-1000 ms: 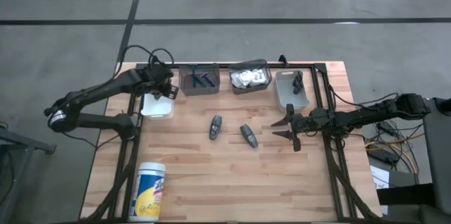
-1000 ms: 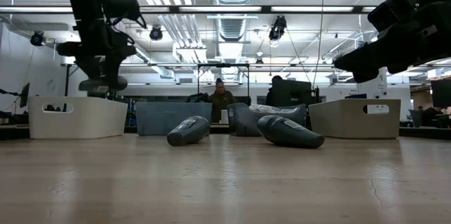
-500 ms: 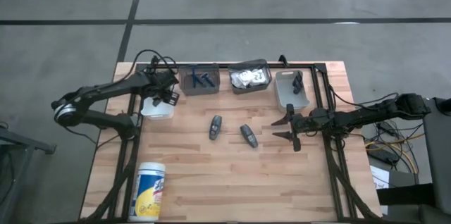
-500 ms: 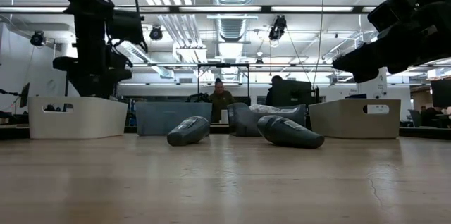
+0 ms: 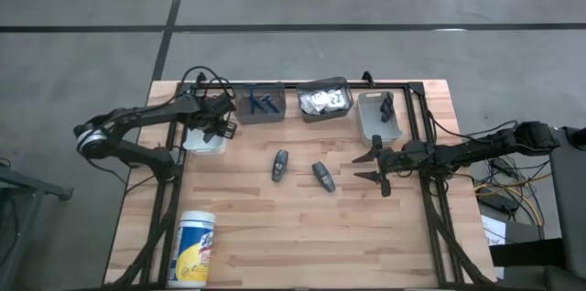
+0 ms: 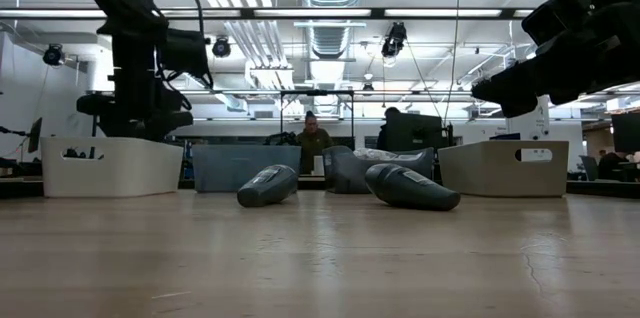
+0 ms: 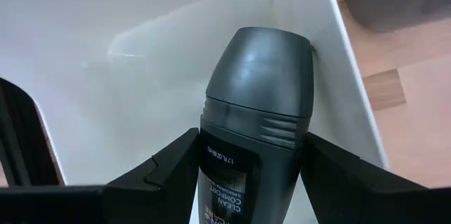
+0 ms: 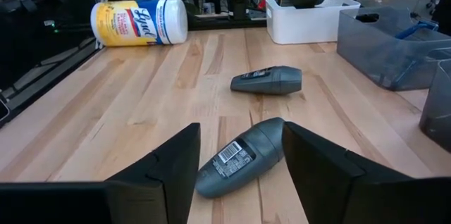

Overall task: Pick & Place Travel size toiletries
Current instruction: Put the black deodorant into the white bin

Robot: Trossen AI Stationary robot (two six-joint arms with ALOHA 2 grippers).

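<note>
One tube in left claw over white bin.

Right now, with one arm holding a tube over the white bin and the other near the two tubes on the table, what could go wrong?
1. The left gripper holds a dark grey tube close to the white bin wall; on release it might strike the wall or rim.
2. The right gripper faces the nearer tube, which lies at an angle on the table beyond the fingertips; closing on it at that angle could push it aside rather than grip it.
</note>
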